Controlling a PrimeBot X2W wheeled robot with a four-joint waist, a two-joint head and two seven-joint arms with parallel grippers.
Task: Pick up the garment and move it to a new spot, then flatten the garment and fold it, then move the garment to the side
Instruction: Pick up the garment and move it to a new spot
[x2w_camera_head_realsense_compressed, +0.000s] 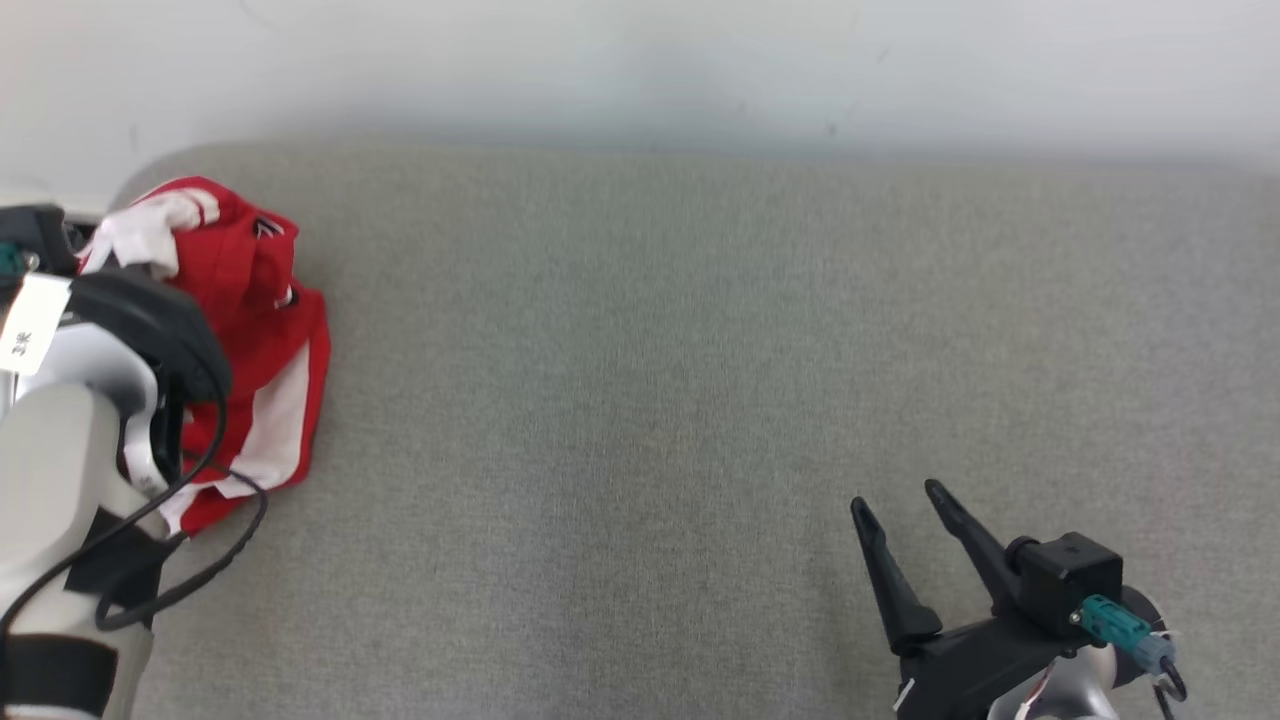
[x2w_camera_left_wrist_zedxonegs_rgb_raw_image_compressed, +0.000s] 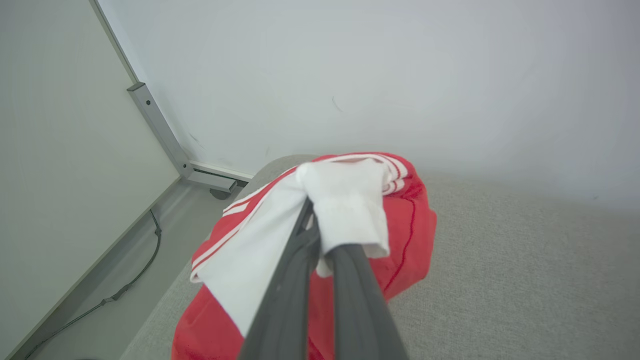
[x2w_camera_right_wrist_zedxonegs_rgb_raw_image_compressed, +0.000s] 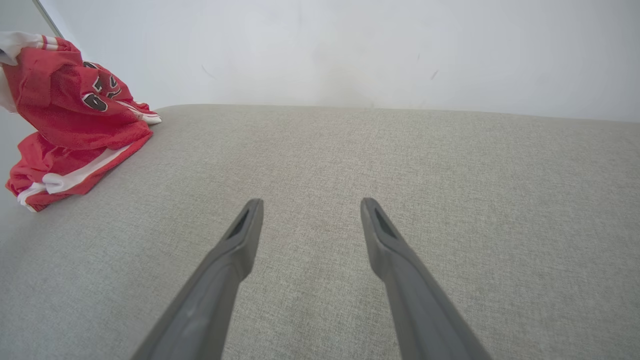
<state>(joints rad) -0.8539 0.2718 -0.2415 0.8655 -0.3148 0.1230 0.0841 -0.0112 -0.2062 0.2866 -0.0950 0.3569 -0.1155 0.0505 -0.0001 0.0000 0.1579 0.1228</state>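
Observation:
The garment (x2w_camera_head_realsense_compressed: 262, 330) is a red sports jersey with white trim, bunched at the far left of the grey table. In the left wrist view my left gripper (x2w_camera_left_wrist_zedxonegs_rgb_raw_image_compressed: 314, 220) is shut on a white fold of the garment (x2w_camera_left_wrist_zedxonegs_rgb_raw_image_compressed: 345, 205), which is drawn up around the fingertips. In the head view the left arm's wrist covers part of the cloth. The right wrist view has the garment (x2w_camera_right_wrist_zedxonegs_rgb_raw_image_compressed: 70, 120) heaped at its upper left, with dark numerals on it. My right gripper (x2w_camera_head_realsense_compressed: 895, 498) stands open above the table's near right, with nothing between its fingers (x2w_camera_right_wrist_zedxonegs_rgb_raw_image_compressed: 248, 220).
The grey fabric-covered table (x2w_camera_head_realsense_compressed: 700, 380) runs wide to the right of the garment. A white wall rises behind it. Past the table's left corner, a metal frame leg (x2w_camera_left_wrist_zedxonegs_rgb_raw_image_compressed: 160, 130) and a dark cable (x2w_camera_left_wrist_zedxonegs_rgb_raw_image_compressed: 130, 280) lie on the floor.

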